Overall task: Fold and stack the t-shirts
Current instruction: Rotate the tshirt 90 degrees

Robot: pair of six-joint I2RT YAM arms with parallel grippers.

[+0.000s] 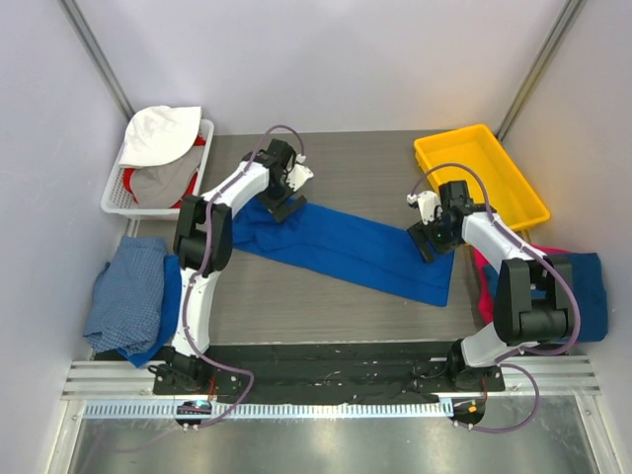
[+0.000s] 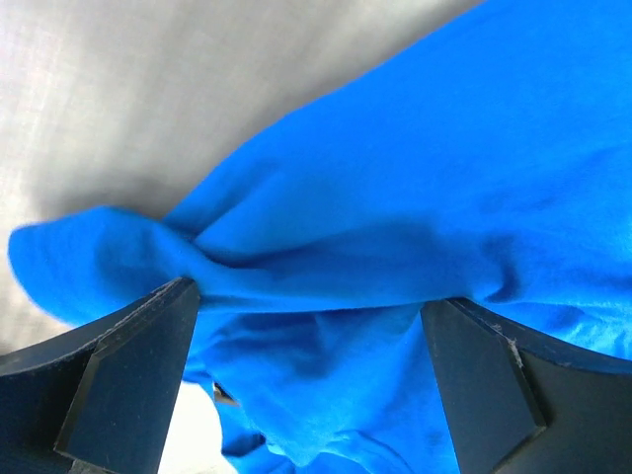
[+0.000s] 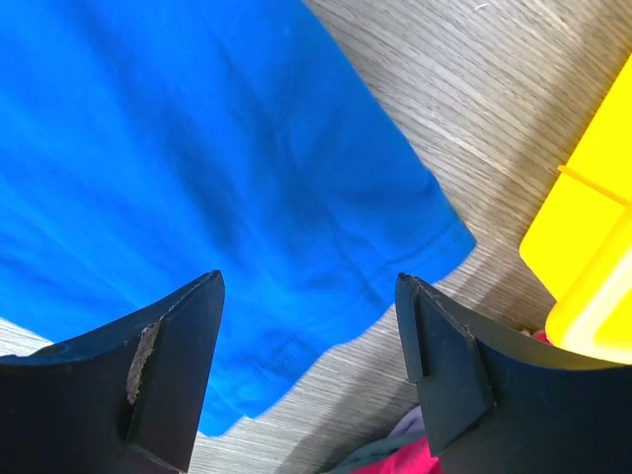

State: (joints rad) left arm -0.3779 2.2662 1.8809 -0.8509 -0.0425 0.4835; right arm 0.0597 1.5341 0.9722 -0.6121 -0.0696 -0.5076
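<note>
A royal blue t-shirt (image 1: 346,247) lies as a long folded strip slanting across the table, its print hidden. My left gripper (image 1: 286,209) is at its far left end. In the left wrist view the left gripper (image 2: 308,296) is open wide, with bunched blue cloth (image 2: 395,197) lying between and under the fingers. My right gripper (image 1: 427,247) is at the strip's right end. In the right wrist view the right gripper (image 3: 308,278) is open and empty, just above the shirt's hemmed corner (image 3: 296,197) and the bare table.
A white basket (image 1: 117,193) of white, grey and red cloth stands at the back left. A yellow bin (image 1: 481,173) stands at the back right and shows in the right wrist view (image 3: 592,227). A checked blue shirt (image 1: 126,296) lies left. Magenta (image 1: 484,286) and blue (image 1: 588,286) shirts lie right.
</note>
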